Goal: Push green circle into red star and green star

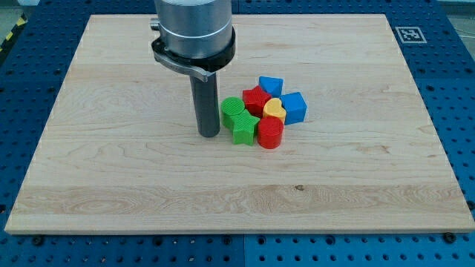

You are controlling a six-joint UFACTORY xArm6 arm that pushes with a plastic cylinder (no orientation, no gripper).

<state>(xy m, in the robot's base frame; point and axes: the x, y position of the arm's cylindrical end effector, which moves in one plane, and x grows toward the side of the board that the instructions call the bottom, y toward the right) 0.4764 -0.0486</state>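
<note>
Green circle: the green circle (pixel 231 108) was a short round puck, bright green with a flat top, sitting at the view's left edge of the block cluster near the middle of the wooden board (pixel 111 163).
Landmark: everything below is placed relative to that green circle.
Green star: the green star (pixel 244 127) sat just below and a bit to the view's right of it, looked like touching.
Red star: the red star (pixel 256 100) was right beside it on the view's right, slightly higher up, also looked like touching.
My tip: my tip (pixel 208 134) was just to the view's left of the green circle and a little lower, down on the board; honestly couldn't tell if the rod touched the circle or just sat next to it.
Jaws: no jaws on this rig, only the straight dark rod, so it held nothing.
Other blocks: the yellow block (pixel 274 109), kinda heart-shaped, and the red cylinder (pixel 270 133) were both further to the view's right of the circle, past the stars; the blue cube (pixel 295 107) and another blue block (pixel 270 84) were further out still.
Count: 2 green, 2 red, 2 blue, 1 yellow, so 7 blocks, all bunched in 1 cluster.
</note>
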